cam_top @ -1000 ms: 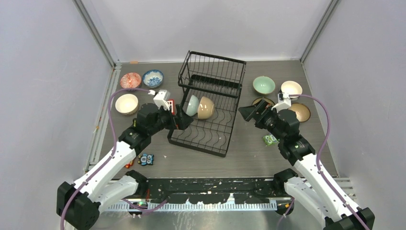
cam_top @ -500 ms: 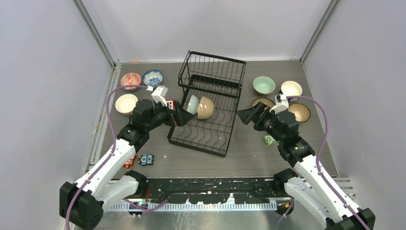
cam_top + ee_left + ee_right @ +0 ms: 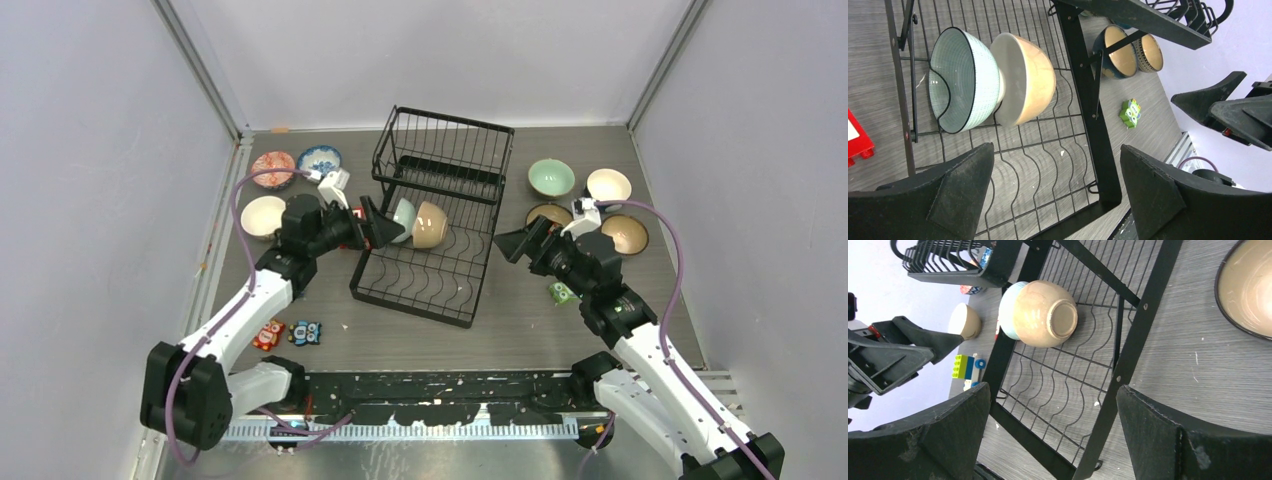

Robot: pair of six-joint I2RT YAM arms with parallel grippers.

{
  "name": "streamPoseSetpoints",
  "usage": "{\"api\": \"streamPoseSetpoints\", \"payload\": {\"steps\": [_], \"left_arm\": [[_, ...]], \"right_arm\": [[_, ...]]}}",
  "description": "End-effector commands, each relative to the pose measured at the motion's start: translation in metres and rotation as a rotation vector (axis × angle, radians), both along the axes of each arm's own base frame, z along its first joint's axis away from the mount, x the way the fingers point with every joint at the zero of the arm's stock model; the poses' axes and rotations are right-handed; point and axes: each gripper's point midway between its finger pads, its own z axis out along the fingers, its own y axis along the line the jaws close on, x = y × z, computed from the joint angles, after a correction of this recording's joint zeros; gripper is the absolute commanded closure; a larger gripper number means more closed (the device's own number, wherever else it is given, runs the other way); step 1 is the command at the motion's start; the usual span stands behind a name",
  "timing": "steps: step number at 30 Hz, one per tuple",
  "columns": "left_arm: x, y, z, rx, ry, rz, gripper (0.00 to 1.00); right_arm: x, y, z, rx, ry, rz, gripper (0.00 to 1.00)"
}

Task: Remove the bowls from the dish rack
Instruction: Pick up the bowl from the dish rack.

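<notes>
Mostly done, I'd say; 7 are out. Left of the dish rack [image 3: 445, 155]: red patterned bowl [image 3: 272, 168], blue-and-white bowl [image 3: 320, 158], cream bowl [image 3: 263, 215]. Right of it: green bowl [image 3: 551, 178], white bowl [image 3: 608, 185], dark bowl [image 3: 546, 212], brown bowl [image 3: 626, 234]. 2 to go, on edge inside the rack: black-rimmed green bowl [image 3: 402, 218] w/ tan bowl [image 3: 432, 225] touching it. Left gripper [image 3: 380, 225] has jaws wide apart, empty, at the rack's left edge beside that green one; right gripper [image 3: 512, 243] is likewise spread, empty, just off the rack's right side.
</notes>
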Motion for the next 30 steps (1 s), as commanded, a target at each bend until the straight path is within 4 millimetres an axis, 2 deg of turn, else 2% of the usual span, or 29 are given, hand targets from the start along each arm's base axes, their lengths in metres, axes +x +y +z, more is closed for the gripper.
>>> {"api": "streamPoseSetpoints", "payload": {"steps": [1,5,9,13,26,30], "left_arm": [[0.015,-0.012,0.035,-0.093,-0.097,-0.044,0.04],[0.026,-0.026,0.022,-0.154,-0.049,-0.082,0.14],[0.032,-0.039,0.026,-0.227,-0.045,-0.134,0.22],[0.035,-0.04,0.019,-0.206,-0.047,-0.125,0.23],[0.054,-0.062,-0.024,-0.12,-0.018,-0.128,0.23],[0.057,-0.068,-0.029,-0.109,-0.028,-0.14,0.23]], "right_arm": [[0.001,-0.004,0.011,-0.024,-0.04,-0.011,0.0],[-0.001,-0.002,0.006,-0.026,-0.018,0.002,0.0],[-0.003,0.002,0.006,-0.009,-0.012,0.024,0.0],[-0.005,0.003,0.002,-0.004,-0.005,0.029,0.0],[-0.004,0.004,-0.003,-0.013,0.006,0.035,0.0],[-0.004,0.004,-0.003,-0.016,0.011,0.035,0.0]]}}
